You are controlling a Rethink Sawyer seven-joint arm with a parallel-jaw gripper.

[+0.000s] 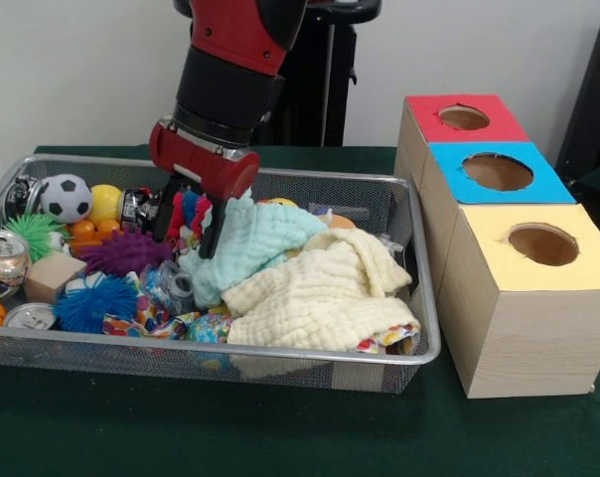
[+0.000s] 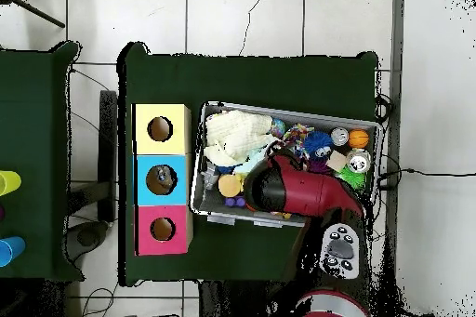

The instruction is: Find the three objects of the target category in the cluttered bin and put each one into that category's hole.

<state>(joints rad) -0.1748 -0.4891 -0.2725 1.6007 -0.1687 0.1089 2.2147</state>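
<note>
The silver wire-mesh bin (image 1: 280, 355) lies on the green table and also shows in the overhead view (image 2: 290, 112). My gripper (image 1: 189, 225) reaches down into its middle from above, just left of a mint cloth (image 1: 250, 243). Its two black fingers (image 1: 213, 231) stand apart, above red and blue toys, and grip nothing that I can make out. A crinkled clear plastic piece (image 1: 171, 285), perhaps a bottle, lies in front of the gripper among patterned cloth. No other bottle shows; the cloths hide much of the bin. In the overhead view the arm (image 2: 302, 192) covers the gripper.
Three boxes with round holes stand beside the bin: red (image 1: 464, 117), blue (image 1: 497, 171), yellow (image 1: 543, 243). A cream cloth (image 1: 320, 293) fills the bin's right half. Spiky balls (image 1: 93, 303), a soccer ball (image 1: 66, 197) and silver cans (image 1: 2, 258) fill the left.
</note>
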